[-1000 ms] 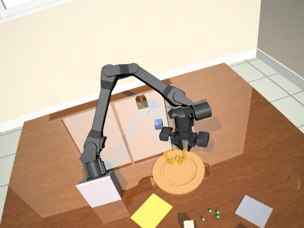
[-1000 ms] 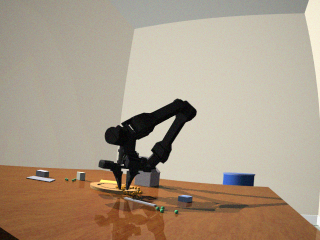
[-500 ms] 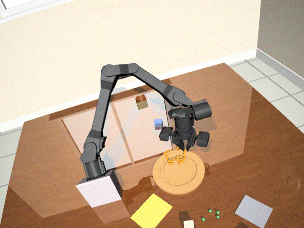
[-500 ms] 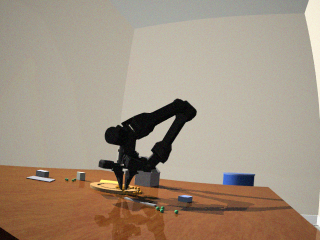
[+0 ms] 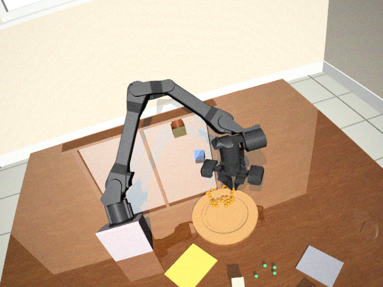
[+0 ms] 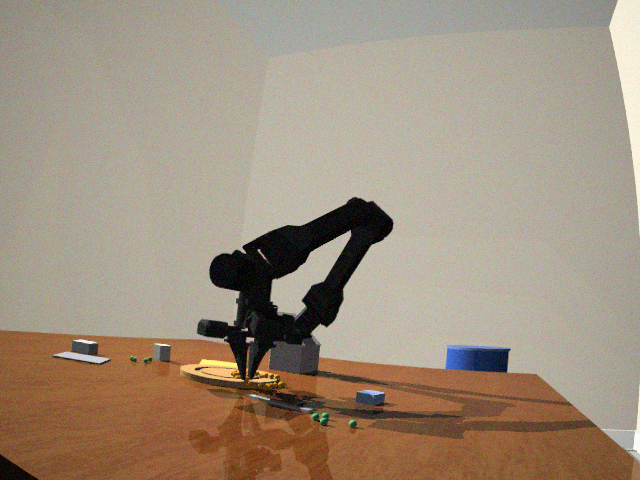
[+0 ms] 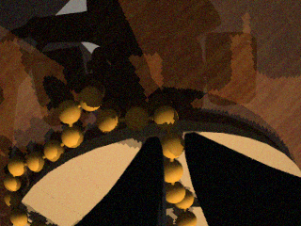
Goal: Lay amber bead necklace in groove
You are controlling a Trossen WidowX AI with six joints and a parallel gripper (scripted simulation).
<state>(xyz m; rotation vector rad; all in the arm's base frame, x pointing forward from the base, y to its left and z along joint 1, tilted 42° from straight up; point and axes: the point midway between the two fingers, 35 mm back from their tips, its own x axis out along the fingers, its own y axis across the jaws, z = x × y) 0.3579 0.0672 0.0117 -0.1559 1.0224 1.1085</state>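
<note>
The amber bead necklace (image 5: 229,201) (image 6: 271,384) (image 7: 71,137) lies bunched in a small uneven loop over the far edge of the round bead board (image 5: 201,228) (image 6: 192,375) (image 7: 85,184). Some beads lie on the board, inside and across its groove, and some reach past the rim. My gripper (image 5: 234,188) (image 6: 247,378) (image 7: 171,140) points down at the far rim, with its fingers nearly together on the strand. In the wrist view a line of beads runs between the fingertips. The near part of the groove holds no beads. The fingers hide part of the strand in the wrist view.
A blue block (image 5: 199,155) (image 6: 370,397) and an olive-brown block (image 5: 178,128) lie beyond the board. A pale stick (image 6: 281,403) and green beads (image 6: 323,416) lie near it. A yellow sheet (image 5: 191,265), more green beads (image 5: 274,266), a cream block (image 5: 237,281) and a grey sheet (image 5: 320,265) lie on the near side.
</note>
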